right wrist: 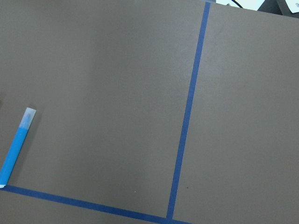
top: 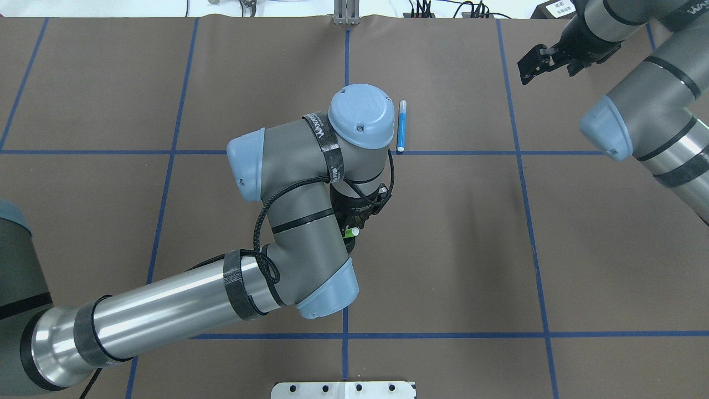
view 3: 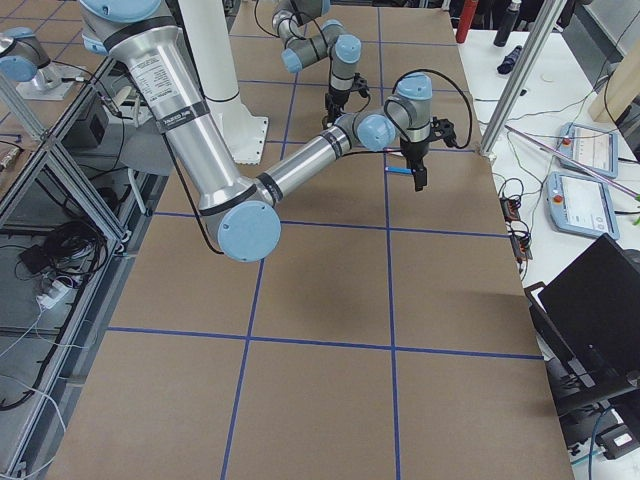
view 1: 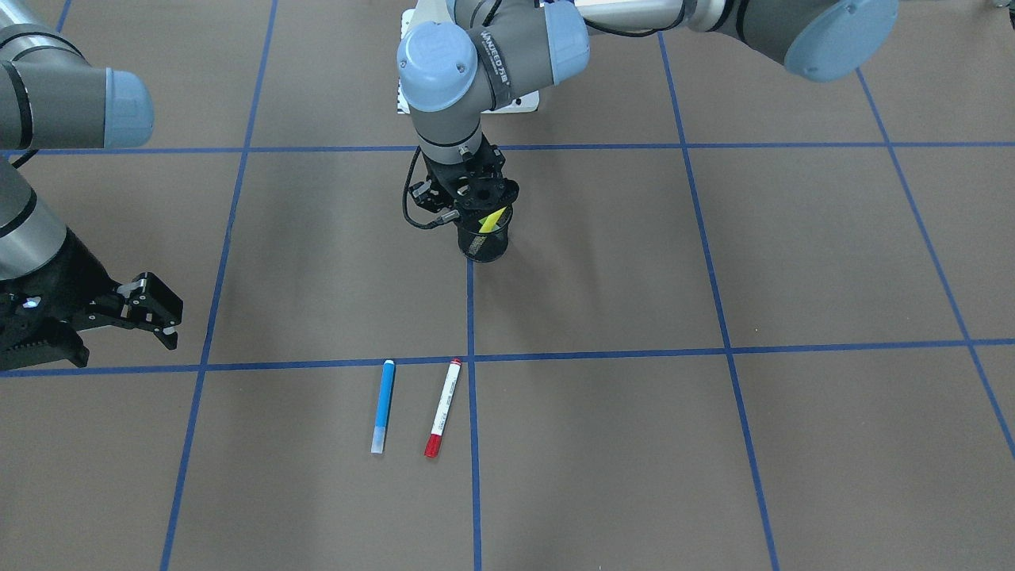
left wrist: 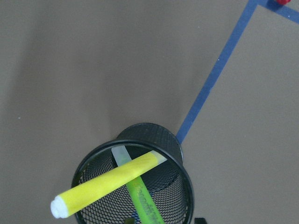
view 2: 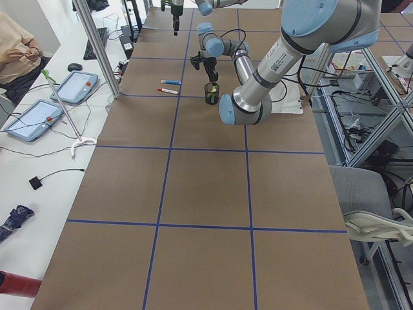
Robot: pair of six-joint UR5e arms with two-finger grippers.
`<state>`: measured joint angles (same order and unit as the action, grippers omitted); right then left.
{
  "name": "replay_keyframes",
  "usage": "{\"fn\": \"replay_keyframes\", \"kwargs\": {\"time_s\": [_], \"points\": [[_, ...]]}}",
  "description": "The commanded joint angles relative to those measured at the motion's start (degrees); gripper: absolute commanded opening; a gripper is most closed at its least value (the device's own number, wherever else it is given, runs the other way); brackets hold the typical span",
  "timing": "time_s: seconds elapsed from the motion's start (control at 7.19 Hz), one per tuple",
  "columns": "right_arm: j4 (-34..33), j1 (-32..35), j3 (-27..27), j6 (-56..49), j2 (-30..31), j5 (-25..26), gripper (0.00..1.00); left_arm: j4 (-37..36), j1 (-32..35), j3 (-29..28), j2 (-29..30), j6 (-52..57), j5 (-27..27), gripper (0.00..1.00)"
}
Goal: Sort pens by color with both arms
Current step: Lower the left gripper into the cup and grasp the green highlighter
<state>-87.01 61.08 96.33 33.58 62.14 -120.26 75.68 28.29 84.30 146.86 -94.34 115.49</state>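
A black mesh cup [view 1: 484, 240] stands mid-table. A yellow pen [left wrist: 110, 183] and a green pen [left wrist: 142, 198] lean inside it. My left gripper [view 1: 480, 208] hangs straight over the cup's rim. No finger touches a pen in the left wrist view, but it is closing. A blue pen [view 1: 383, 405] and a white pen with a red cap [view 1: 442, 408] lie side by side on the table, in front of the cup on the operators' side. My right gripper [view 1: 155, 311] is open and empty, well off to the side of the blue pen [top: 401, 126]. The left arm hides the red-capped pen in the overhead view.
Blue tape lines [view 1: 472, 309] divide the brown table into squares. The white base pedestal [top: 343, 389] is at the robot's edge. An operator and touch pads [view 2: 45, 110] are beside the table in the exterior left view.
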Motion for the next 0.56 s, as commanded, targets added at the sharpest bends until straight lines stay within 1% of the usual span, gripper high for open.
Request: {"fn": "replay_keyframes", "kwargs": {"time_s": [0.0,0.28,0.42], "points": [[-0.09,0.00,0.09,0.00,0.00,0.03,1.00,-0.01,-0.07,-0.02,0.00,-0.05,0.00,0.38],[-0.17,0.00,0.09,0.00,0.00,0.03,1.00,-0.10,-0.25,0.25,0.00,-0.14,0.00,0.34],[-0.17,0.00,0.09,0.00,0.00,0.03,1.00,-0.19,-0.51,0.59,-0.08,-0.14,-0.08,0.34]]}}
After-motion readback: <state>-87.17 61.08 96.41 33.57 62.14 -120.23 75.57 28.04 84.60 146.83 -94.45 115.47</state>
